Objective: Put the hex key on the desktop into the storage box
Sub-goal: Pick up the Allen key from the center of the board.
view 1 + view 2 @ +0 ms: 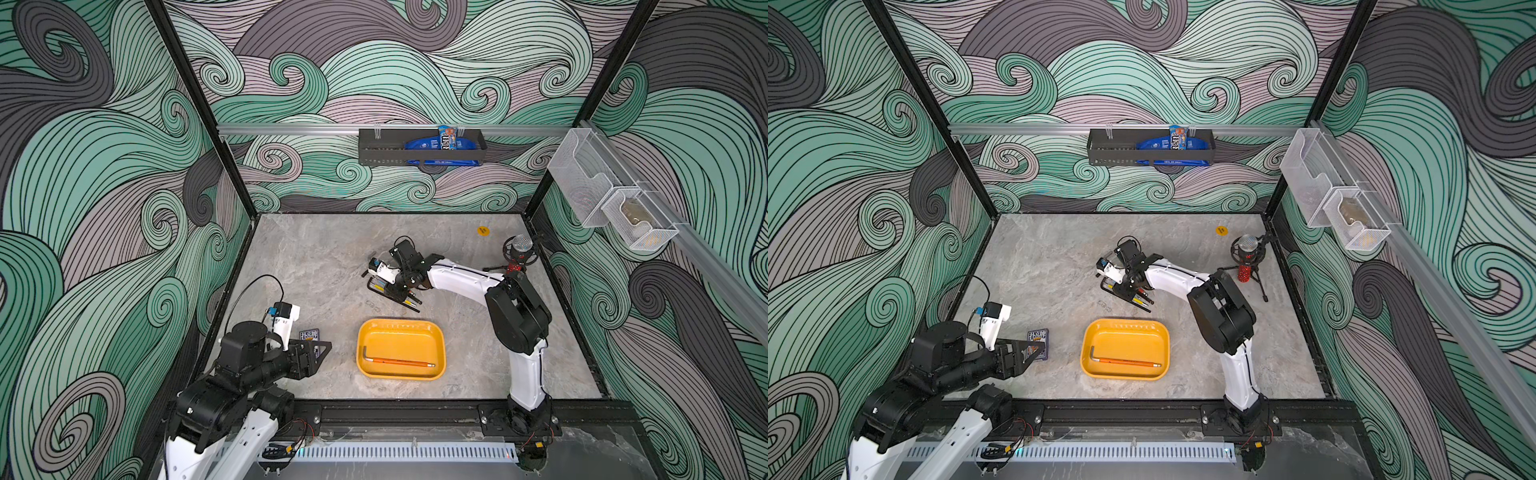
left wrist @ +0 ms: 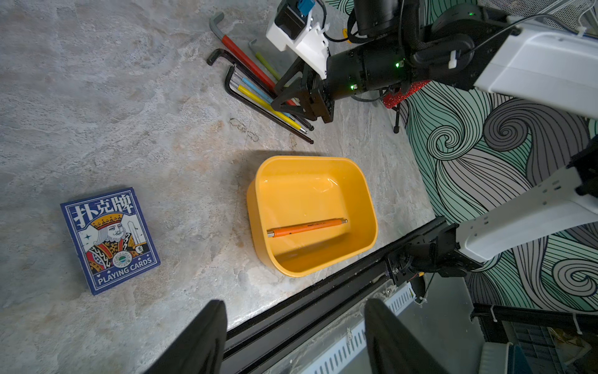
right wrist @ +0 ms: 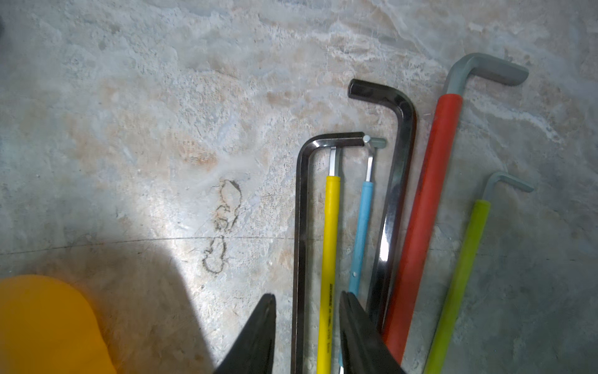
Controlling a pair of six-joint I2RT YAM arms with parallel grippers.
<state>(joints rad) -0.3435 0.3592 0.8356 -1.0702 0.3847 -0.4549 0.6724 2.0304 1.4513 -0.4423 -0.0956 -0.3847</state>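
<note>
Six hex keys [image 3: 430, 194] lie bunched; right tool [image 3: 307, 295] spread astride the thin black key [image 3: 299, 226] and yellow key [image 3: 330, 243].

Right arm [image 1: 457, 280] low, jaws half apart; left arm [image 1: 253, 365], jaws wide.

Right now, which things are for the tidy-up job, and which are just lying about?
For the job: hex keys on the desktop, right pincer at them, storage box, orange hex key already inside it.
Just lying about: playing cards, microphone, black wall basket, white wire bins.
</note>
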